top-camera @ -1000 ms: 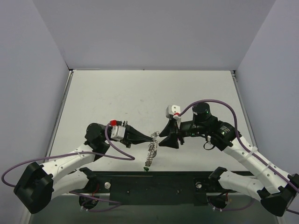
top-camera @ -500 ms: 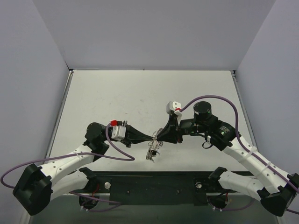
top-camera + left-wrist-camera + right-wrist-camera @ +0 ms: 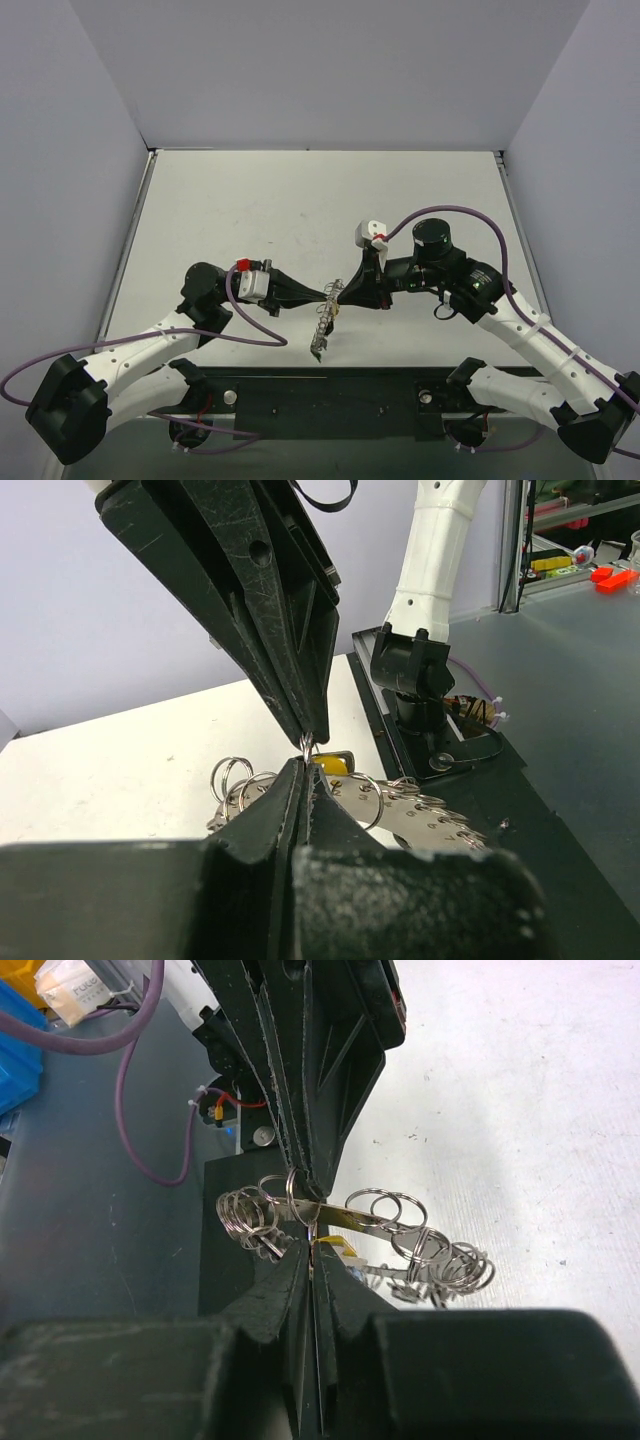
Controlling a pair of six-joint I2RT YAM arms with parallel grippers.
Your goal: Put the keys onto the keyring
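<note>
The keyring [image 3: 322, 322] hangs above the table between both gripper tips, a silvery band carrying several small split rings. It also shows in the left wrist view [image 3: 440, 815] and the right wrist view [image 3: 352, 1218]. My left gripper [image 3: 330, 295] is shut on one small ring at the band's top end, its tips [image 3: 305, 758] closed. My right gripper [image 3: 346, 292] meets it tip to tip and is shut on a small ring beside the yellow key [image 3: 338, 1249], its tips [image 3: 312, 1248] closed. The yellow head shows in the left wrist view [image 3: 333, 764]. I cannot make out the blue and green keys.
The white table [image 3: 300, 200] stretches behind the grippers, walled on three sides. The black base rail [image 3: 330, 395] runs along the near edge, just below the hanging keyring. Purple cables [image 3: 250, 330] loop off both arms.
My right gripper has shut close by the left gripper's tip. The keyring bunched up half a second ago and now hangs long again.
</note>
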